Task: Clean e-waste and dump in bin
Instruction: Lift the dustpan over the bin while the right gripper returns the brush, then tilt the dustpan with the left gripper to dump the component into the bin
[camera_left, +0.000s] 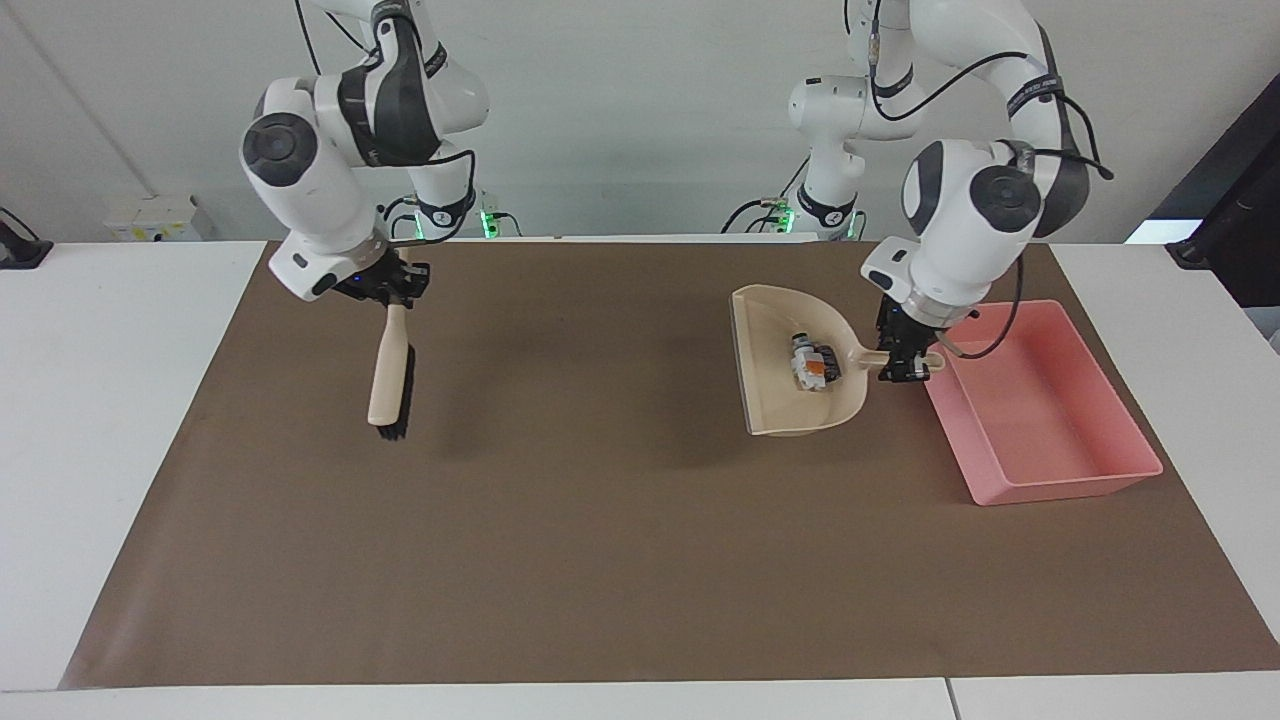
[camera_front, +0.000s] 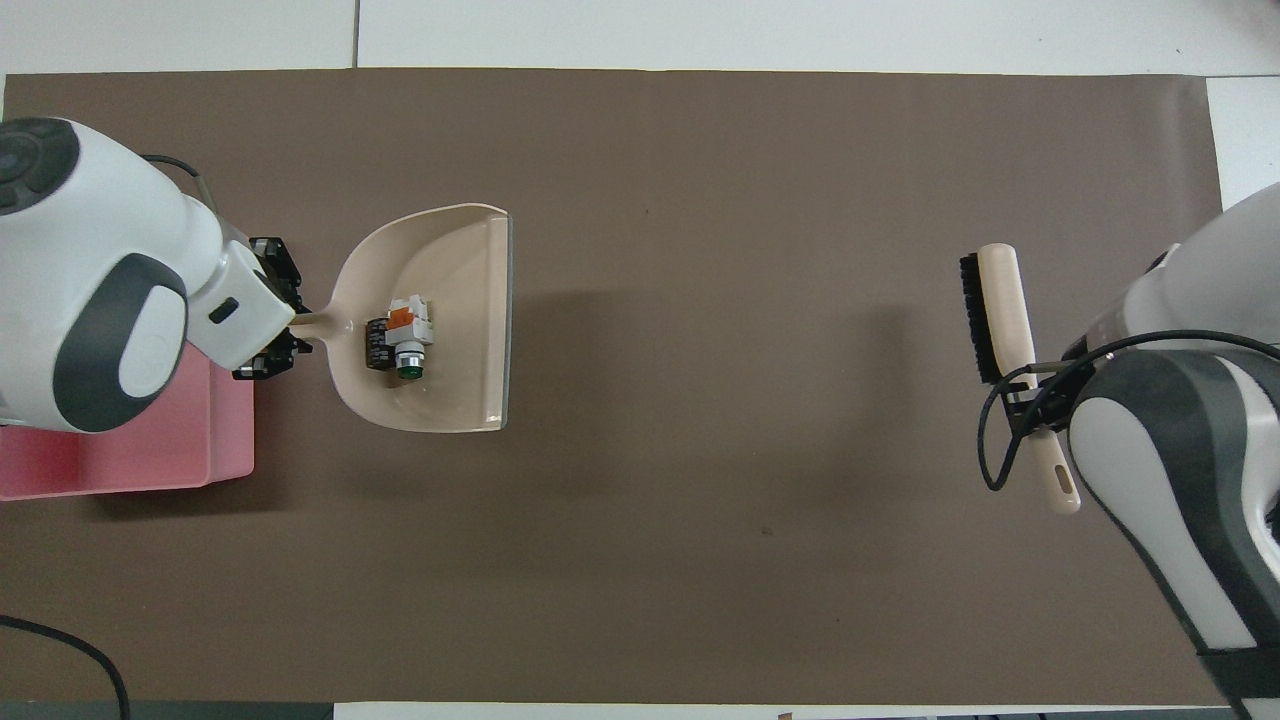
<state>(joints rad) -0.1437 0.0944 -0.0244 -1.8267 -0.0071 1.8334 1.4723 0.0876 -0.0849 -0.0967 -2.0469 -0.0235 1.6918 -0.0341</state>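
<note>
left gripper (camera_left: 905, 366) fingers clamped on dustpan (camera_left: 795, 385) handle, e-waste (camera_left: 812, 364) level beside bin (camera_left: 1040, 480) for tipping; right gripper (camera_left: 393, 290) clamped on brush (camera_left: 390, 375), clear.

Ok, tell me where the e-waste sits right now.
The e-waste lies inside the dustpan, which the left end effector holds by its handle beside the pink bin, toward the left arm's end.
</note>
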